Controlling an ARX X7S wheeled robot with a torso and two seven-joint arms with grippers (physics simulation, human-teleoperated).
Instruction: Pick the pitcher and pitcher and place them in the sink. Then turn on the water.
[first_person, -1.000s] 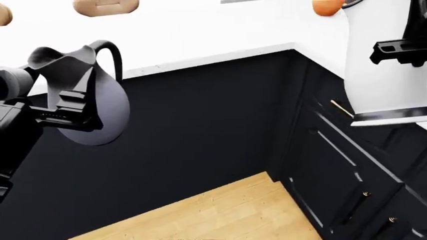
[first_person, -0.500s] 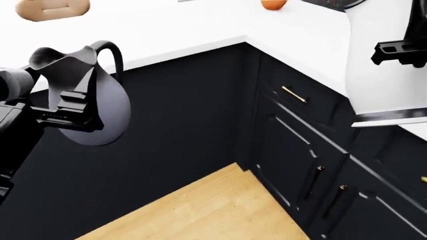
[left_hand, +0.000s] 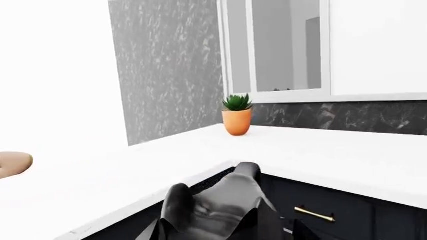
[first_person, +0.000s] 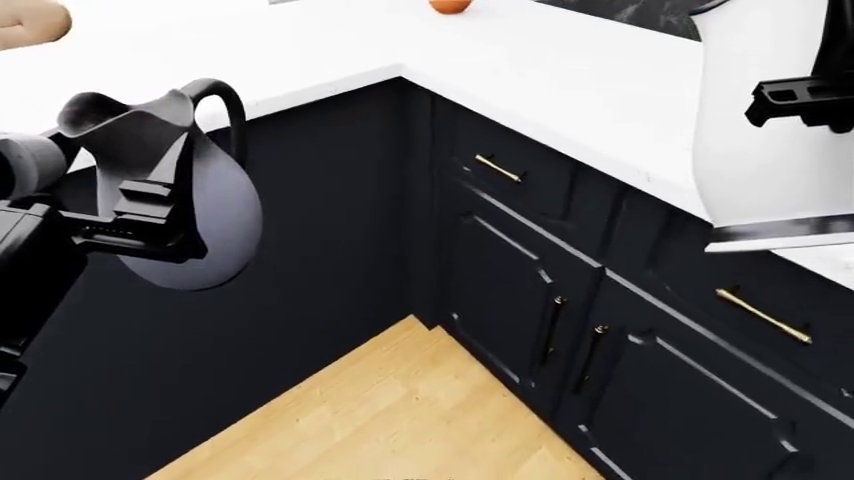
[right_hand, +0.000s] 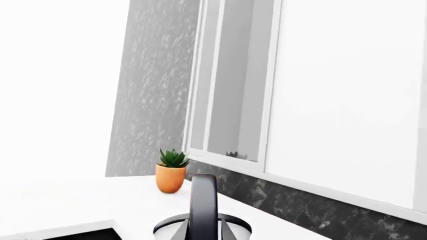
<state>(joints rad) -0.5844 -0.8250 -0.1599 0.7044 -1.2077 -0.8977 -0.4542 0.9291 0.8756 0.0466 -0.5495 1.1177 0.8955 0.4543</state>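
A glossy white L-shaped countertop (first_person: 561, 80) runs over dark navy cabinets with slim brass handles (first_person: 763, 316). A small green succulent in an orange pot (left_hand: 237, 116) stands on it near the inner corner, by the dark marbled backsplash. A tan rounded object (left_hand: 12, 163) rests on the counter's far stretch, only partly visible.

The head camera looks down and forward over both arms at the corner of the white counter (first_person: 561, 70) and the dark cabinets. Each wrist camera sits close behind its jug, facing level toward the far wall. All three share the orange plant pot (left_hand: 237, 121) (right_hand: 169, 178) (first_person: 450, 5).
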